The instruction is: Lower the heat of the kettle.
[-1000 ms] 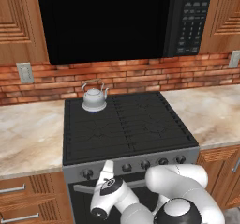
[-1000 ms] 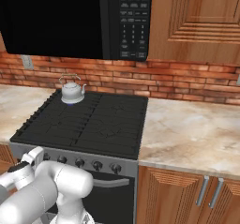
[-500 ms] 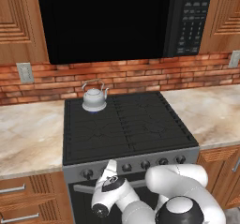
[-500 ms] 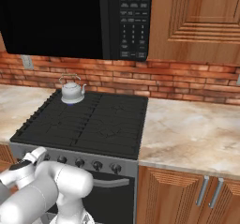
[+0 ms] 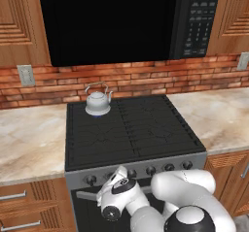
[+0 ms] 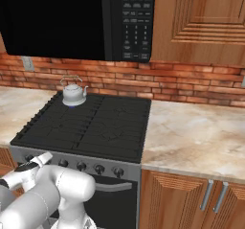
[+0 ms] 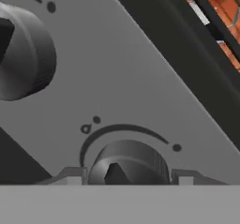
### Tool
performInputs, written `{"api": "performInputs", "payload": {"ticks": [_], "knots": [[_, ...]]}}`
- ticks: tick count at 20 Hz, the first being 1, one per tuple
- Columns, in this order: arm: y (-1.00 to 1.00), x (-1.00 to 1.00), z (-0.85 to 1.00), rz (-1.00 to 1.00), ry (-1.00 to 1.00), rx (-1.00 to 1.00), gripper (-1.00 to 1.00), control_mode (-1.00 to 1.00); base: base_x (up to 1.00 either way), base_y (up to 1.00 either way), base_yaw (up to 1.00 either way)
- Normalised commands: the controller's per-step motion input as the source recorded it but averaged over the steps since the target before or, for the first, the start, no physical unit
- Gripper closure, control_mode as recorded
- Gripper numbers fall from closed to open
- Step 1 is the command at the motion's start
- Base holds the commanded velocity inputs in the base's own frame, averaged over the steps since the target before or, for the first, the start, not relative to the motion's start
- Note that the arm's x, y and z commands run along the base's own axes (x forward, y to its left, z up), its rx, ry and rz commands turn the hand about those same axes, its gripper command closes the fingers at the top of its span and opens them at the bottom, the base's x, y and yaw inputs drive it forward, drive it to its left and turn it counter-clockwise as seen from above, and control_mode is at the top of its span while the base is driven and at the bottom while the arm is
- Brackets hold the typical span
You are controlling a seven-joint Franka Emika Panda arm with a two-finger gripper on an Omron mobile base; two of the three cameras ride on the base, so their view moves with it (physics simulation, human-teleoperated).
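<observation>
Kettle (image 5: pixel 97 101) sits back-left on stove (image 5: pixel 146 129), under black microwave (image 5: pixel 126 20).

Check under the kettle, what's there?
The kettle sits on the stovetop's back-left burner; a sliver of blue flame shows at its base. The burner itself is covered.

Arm folded low before the stove's control panel (image 5: pixel 146 165), elbow bent, wrist turned toward the panel's left end. Gripper (image 7: pixel 127 177) pressed close against the panel, one fingertip either side of a dark knob (image 7: pixel 129 164); contact cannot be confirmed.
</observation>
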Motion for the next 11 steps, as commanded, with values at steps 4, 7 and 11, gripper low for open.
{"api": "performInputs", "payload": {"ticks": [4,7,11], "knots": [[-0.03,0.00,0.07,-0.04,0.00,0.33,1.00,-1.00,0.00,0.00,0.00],[-0.06,0.00,0.09,-0.07,0.00,0.32,1.00,-1.00,0.00,0.00,0.00],[-0.07,0.00,0.10,-0.07,0.00,0.32,1.00,-1.00,0.00,0.00,0.00]]}}
